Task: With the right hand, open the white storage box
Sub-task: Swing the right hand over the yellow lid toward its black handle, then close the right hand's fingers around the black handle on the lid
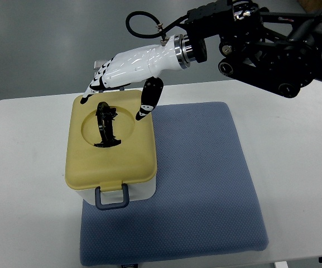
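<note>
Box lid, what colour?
Pale yellow lid, with a black folding handle in its round recess; top view shows it.

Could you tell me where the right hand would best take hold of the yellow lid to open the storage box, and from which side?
Probably the black handle standing in the round recess of the yellow lid, approached from straight above: it rises clear of the lid and offers the only raised grip. The blue latch on the near side may need releasing first. The right hand is at the lid's far edge, thumb near the recess rim.
</note>
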Controlling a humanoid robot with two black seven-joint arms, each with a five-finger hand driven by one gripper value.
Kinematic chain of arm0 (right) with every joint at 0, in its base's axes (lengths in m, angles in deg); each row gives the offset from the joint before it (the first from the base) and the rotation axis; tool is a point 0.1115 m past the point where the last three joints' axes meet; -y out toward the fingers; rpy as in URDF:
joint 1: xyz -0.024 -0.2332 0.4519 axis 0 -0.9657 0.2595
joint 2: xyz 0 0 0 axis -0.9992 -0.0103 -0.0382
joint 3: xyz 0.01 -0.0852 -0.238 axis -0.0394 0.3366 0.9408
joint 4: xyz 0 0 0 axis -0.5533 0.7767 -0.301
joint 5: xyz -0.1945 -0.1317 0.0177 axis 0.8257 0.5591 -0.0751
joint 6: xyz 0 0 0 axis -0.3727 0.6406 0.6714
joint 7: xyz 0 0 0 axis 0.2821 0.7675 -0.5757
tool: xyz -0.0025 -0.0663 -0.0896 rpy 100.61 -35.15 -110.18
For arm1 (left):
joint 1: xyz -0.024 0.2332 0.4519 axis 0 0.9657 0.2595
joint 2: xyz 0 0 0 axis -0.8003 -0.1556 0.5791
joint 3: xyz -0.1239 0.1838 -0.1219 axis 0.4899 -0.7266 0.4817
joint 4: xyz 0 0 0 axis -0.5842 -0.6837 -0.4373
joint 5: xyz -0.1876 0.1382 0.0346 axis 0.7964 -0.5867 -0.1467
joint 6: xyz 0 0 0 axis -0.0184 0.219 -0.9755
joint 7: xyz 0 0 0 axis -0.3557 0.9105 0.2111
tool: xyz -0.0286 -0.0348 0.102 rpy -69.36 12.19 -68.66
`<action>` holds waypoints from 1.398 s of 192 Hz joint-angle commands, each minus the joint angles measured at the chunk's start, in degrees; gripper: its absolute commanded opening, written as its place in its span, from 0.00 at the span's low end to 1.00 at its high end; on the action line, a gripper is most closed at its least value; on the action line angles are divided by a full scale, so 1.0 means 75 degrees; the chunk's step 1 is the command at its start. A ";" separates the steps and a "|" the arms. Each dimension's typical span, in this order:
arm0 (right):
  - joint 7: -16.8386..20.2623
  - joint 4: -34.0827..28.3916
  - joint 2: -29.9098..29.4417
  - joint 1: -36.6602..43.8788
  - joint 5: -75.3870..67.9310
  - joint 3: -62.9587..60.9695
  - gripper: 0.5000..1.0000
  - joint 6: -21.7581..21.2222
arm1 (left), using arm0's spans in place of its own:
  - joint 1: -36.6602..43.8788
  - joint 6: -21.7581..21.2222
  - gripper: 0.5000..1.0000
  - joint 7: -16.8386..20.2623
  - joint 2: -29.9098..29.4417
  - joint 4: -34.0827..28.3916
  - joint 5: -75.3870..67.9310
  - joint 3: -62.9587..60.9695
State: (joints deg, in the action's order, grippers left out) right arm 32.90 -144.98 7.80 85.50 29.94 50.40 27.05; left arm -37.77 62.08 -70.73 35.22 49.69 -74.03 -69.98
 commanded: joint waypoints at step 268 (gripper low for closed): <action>0.0332 0.0375 -0.0967 0.0415 0.0889 0.0562 0.07 0.0030 | -0.0006 0.0000 1.00 -0.0003 0.0000 0.0000 0.0006 0.0000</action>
State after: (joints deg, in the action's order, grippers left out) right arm 35.40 -142.08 0.55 88.57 36.61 54.71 27.30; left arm -37.79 62.08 -70.73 35.22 49.69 -74.04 -69.97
